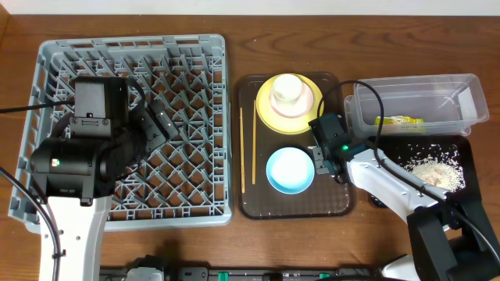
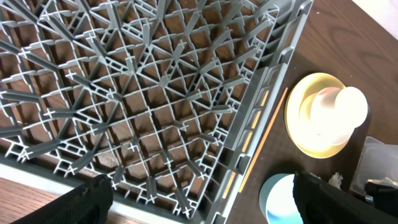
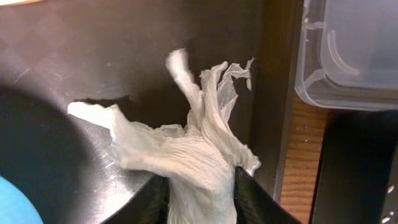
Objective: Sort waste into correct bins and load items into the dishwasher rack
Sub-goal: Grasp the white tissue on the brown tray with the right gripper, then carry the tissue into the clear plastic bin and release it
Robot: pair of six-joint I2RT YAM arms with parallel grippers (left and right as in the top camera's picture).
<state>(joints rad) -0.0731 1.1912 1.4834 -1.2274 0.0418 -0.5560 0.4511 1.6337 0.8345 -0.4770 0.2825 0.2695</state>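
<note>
Two arms in shot: the right gripper point(image 3: 202, 200) is closing on the crumpled white napkin point(image 3: 186, 149), at its lower end, right at the right edge of the brown serving tray point(image 1: 258, 207), just beside the light-blue bowl point(image 1: 290, 170) in the middle of the overhead frame. The left gripper point(image 2: 202, 208) hangs wide open, holding nothing, over the grey dishwasher rack point(image 1: 187, 62) on the left. Higher up on that tray sits the yellow plate point(image 1: 269, 117) with a pale cup point(image 1: 287, 90) on it, and the chopsticks point(image 1: 253, 148) lie along the tray's left side. Upper right, the clear tub point(image 1: 414, 97) has the green-and-orange wrapper point(image 1: 398, 121) inside. Just below it, the black tray point(image 1: 465, 152) holds the rice scraps point(image 1: 437, 172).
</note>
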